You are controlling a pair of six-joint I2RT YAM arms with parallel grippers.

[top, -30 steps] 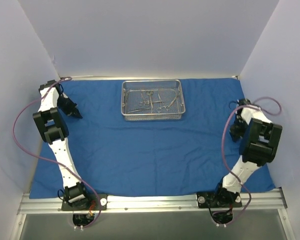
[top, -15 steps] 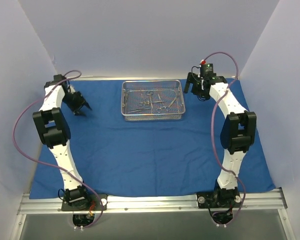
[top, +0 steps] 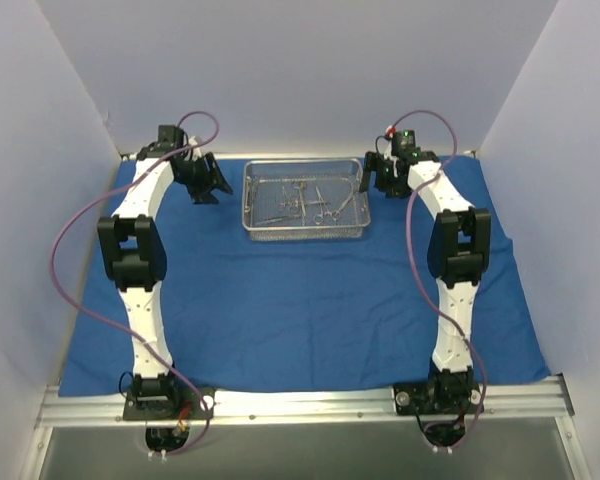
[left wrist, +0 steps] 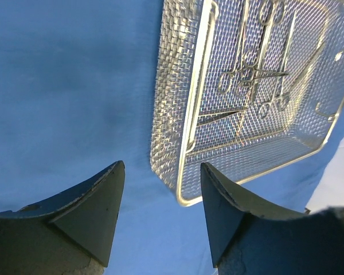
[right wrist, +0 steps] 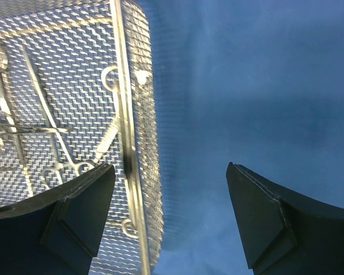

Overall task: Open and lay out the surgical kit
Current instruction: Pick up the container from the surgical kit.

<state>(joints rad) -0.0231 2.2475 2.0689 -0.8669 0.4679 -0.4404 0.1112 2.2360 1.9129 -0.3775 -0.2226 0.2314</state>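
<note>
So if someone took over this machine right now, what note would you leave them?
Left gripper: open, empty, jaws above and just left of the left end wall of the mesh tray.
Right gripper: open, empty, astride its right end wall.
Blue cloth: already spread flat, tray at its far middle.
Instruments: all in the tray.
To do: probably grip the tray, then lay the instruments out on the cloth.

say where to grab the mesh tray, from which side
Grip the wire-mesh tray by its short end walls from above, left gripper on the left end, right gripper on the right. Thin upright walls suit the open jaws, and each gripper sits beside its end.
</note>
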